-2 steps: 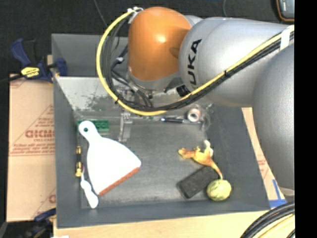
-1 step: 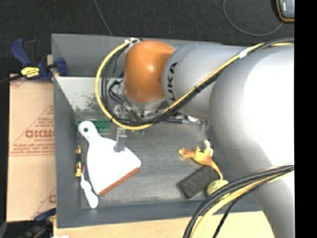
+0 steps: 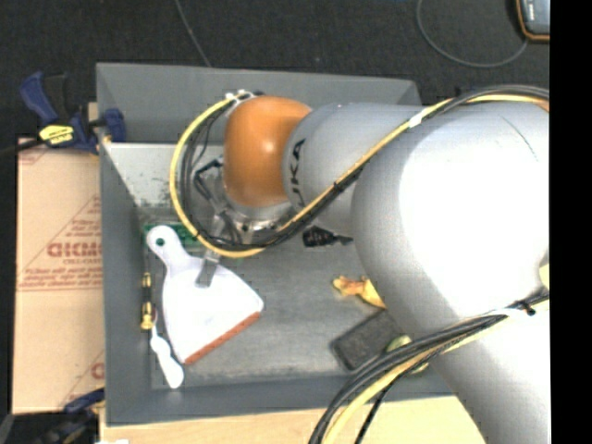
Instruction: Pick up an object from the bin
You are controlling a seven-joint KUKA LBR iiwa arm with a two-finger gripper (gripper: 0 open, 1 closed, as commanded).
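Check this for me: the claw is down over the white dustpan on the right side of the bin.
Wrong side. In the camera view, the claw is down over the white dustpan on the left side of the bin, not the right.

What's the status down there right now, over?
Pincer low over white scoop with orange edge, bin's left side. Hold unconfirmed. Green item close beside.

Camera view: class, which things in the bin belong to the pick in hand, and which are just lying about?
In the job:
white plastic dustpan with orange-brown edge, bin's left, under the tip of the arm
grey metal bin

Lying about:
small yellow toy-like thing
dark flat rectangular block
green thing behind the dustpan's handle
small brass-coloured piece
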